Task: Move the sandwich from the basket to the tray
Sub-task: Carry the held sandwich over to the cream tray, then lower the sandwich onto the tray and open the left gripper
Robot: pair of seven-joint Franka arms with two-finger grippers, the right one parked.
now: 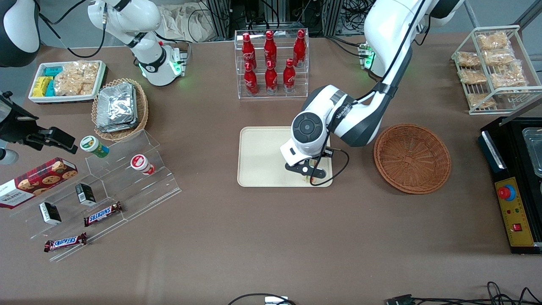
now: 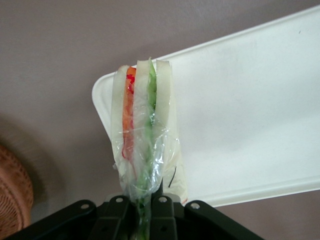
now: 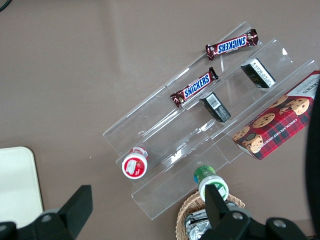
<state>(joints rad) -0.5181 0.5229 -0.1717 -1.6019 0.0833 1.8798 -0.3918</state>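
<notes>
My left gripper point(image 1: 309, 171) hangs well above the corner of the cream tray point(image 1: 262, 156) that is nearest the front camera and the basket. It is shut on the sandwich point(image 2: 142, 125), a wedge in clear film with white bread, red and green layers. In the wrist view the sandwich sticks out from between the fingers point(image 2: 165, 210) of the gripper point(image 2: 145, 200), over the rounded corner of the tray point(image 2: 240, 115). From the front only a sliver of the sandwich point(image 1: 305, 178) shows under the hand. The reddish-brown basket point(image 1: 412, 157) stands empty beside the tray, toward the working arm's end; its rim shows as the basket point(image 2: 12, 195).
A clear rack of red bottles point(image 1: 271, 63) stands farther from the camera than the tray. A tan basket of foil packs point(image 1: 120, 109) and a stepped acrylic shelf point(image 1: 123, 182) lie toward the parked arm's end. A black control box point(image 1: 514, 182) and a wire rack point(image 1: 493, 67) flank the reddish-brown basket.
</notes>
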